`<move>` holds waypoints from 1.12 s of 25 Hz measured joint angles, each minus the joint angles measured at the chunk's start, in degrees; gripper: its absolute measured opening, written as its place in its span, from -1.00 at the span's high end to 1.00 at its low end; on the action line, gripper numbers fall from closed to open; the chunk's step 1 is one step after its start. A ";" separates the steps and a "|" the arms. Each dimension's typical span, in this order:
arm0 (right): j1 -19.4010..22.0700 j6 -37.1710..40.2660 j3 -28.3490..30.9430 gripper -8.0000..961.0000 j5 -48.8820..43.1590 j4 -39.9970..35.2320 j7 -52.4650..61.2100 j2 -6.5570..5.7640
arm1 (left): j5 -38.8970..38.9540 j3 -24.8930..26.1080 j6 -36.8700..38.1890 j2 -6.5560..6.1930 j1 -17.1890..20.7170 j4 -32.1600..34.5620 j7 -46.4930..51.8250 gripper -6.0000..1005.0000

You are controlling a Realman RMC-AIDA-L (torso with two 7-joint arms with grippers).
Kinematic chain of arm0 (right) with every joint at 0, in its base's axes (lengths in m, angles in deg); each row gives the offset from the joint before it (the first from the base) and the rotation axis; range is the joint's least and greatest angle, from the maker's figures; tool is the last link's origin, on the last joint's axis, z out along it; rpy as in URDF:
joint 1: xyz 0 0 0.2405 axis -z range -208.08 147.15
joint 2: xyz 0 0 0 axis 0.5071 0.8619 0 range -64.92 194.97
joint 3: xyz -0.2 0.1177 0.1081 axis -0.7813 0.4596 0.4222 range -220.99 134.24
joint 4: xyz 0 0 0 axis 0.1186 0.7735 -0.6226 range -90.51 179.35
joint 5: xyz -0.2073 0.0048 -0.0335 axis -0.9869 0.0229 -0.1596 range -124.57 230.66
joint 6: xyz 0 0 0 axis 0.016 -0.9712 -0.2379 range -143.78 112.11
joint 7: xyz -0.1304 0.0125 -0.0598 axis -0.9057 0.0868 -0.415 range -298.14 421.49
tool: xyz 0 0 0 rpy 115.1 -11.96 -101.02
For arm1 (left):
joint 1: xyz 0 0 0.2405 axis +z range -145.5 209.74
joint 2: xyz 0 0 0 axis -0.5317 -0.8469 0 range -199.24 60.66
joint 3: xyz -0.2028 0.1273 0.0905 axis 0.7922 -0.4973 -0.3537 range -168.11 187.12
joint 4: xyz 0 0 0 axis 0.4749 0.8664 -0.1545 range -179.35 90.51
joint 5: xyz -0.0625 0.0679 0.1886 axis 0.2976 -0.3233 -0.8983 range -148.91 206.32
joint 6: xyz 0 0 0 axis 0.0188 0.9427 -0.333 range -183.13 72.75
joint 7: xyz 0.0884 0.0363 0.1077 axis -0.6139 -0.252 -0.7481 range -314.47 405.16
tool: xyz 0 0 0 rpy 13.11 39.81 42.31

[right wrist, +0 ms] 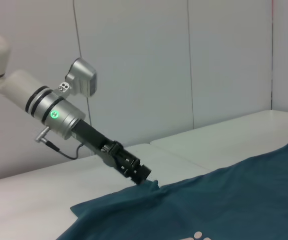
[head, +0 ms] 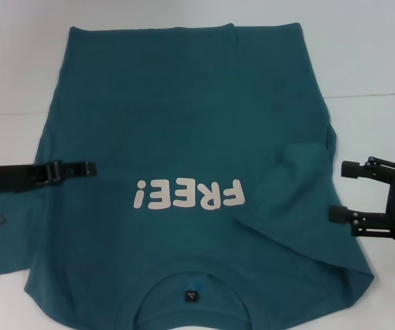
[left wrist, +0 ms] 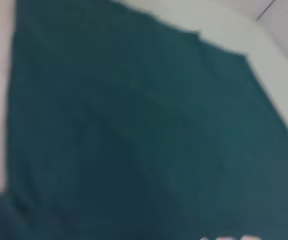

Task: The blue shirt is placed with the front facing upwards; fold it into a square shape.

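Note:
The blue shirt [head: 183, 124] lies flat on the white table, front up, with its collar and black label [head: 192, 296] at the near edge. The off-white "FREE!" lettering [head: 187, 194] crosses its middle. Its sleeve [head: 300, 185] on my right side is folded inward over the body. My left gripper [head: 93, 168] hovers low over the shirt's left part. In the right wrist view the left gripper [right wrist: 146, 176] hovers over a small raised pucker of cloth [right wrist: 156, 186]. My right gripper [head: 338, 192] hangs open at the shirt's right edge beside the folded sleeve. The left wrist view shows mostly teal fabric [left wrist: 133, 125].
The white table [head: 376, 62] extends beyond the shirt on the far side and at both sides, with a seam [head: 379, 95] running across it. The other sleeve [head: 1, 247] spreads out at the near left. A pale panelled wall [right wrist: 184, 60] stands behind the table.

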 joint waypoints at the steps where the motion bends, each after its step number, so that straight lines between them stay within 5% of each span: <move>1: -0.29 -0.34 -0.10 -0.92 0.00 0.44 -0.05 -0.04 | -2.35 -0.01 1.15 -0.05 -0.16 1.11 2.38 -0.74; 10: -1.74 -1.42 0.11 -0.92 0.00 3.40 -0.17 -0.02 | -9.34 0.56 6.83 -0.71 0.72 10.29 14.15 -0.74; 14: -2.08 -2.18 0.14 -0.92 0.09 5.11 -0.18 -0.17 | -13.50 0.67 8.74 -1.79 0.47 10.64 17.06 -0.74; 28: -2.90 -4.40 -0.32 -0.92 1.10 9.06 -1.18 -0.30 | -20.54 5.49 13.23 -2.47 1.14 10.70 18.34 -0.74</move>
